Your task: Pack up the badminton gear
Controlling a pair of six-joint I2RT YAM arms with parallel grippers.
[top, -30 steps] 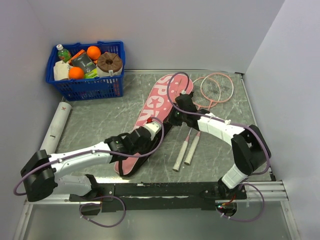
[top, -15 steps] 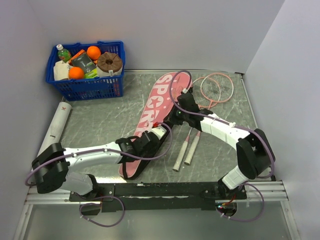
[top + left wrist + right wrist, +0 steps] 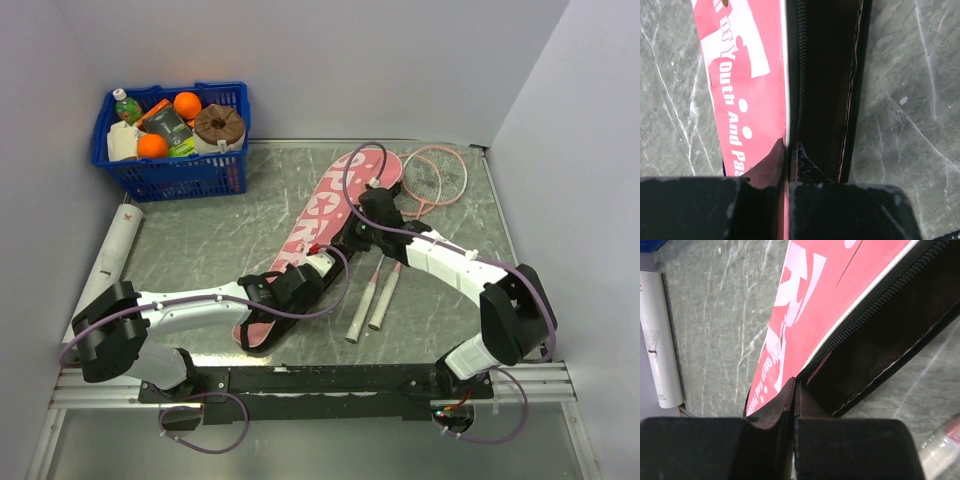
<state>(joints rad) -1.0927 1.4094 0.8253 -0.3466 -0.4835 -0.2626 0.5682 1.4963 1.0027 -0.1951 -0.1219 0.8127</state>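
We are logging left tool [image 3: 789, 150] pinching tight on glossy pink case [image 3: 325, 205] flap, right tool [image 3: 794, 385] likewise, black zip edging, grey marbled desk [image 3: 200, 245].

Pink SPORT case [image 3: 330, 205]: swung clockwise since a second ago; wide end now up against the heads of the rackets [image 3: 435, 175]. Left gripper [image 3: 318, 262]: slightly lower, still at the case.

The case [image 3: 330, 200] lies diagonally mid-desk [image 3: 220, 230], the rackets [image 3: 437, 175] just right of it, the tube [image 3: 113, 252] along the left edge, the basket [image 3: 175, 175] in the far-left corner.
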